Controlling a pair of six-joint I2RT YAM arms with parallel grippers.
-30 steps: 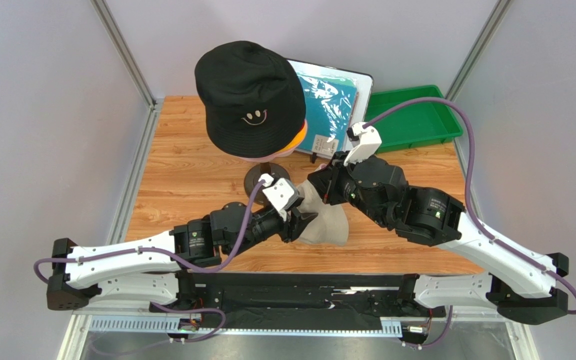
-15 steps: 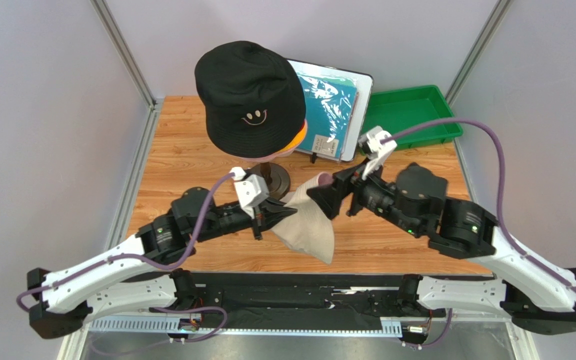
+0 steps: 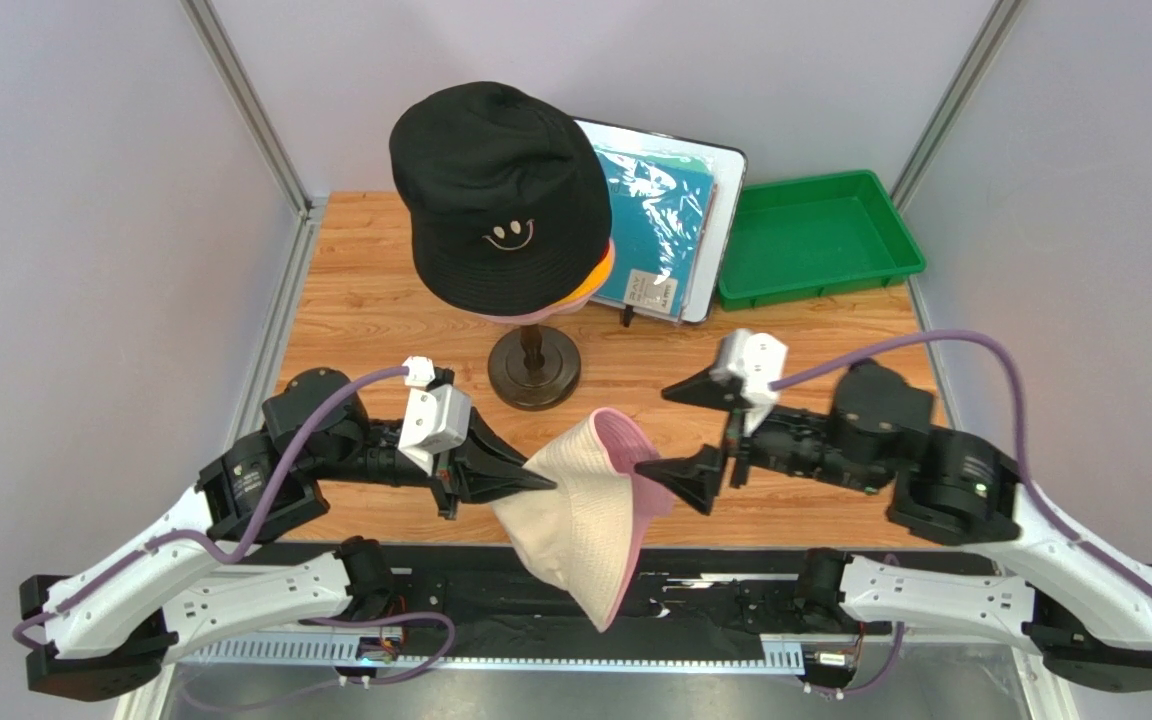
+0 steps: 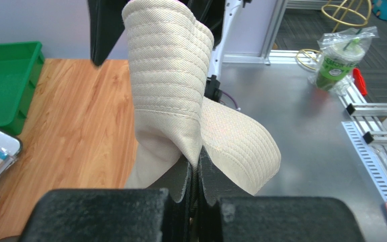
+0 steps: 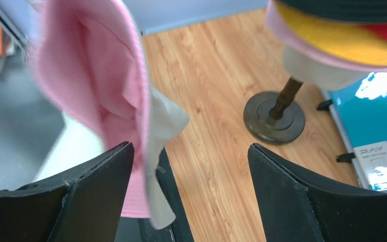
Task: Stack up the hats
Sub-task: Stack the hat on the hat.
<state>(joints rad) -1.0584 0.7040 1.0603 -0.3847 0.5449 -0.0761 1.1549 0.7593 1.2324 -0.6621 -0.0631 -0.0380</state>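
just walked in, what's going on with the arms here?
The left gripper is shut on the brim of a beige hat, pink inside, holding it up in the air. The right gripper is open beside it, gripping nothing. The black hat sits on top of the other hats on the mannequin stand behind.

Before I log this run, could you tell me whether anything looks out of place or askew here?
The beige hat hangs crumpled from the left end effector, pinched by its brim, pink lining showing, over the table's near edge. The right end effector stands open beside it.
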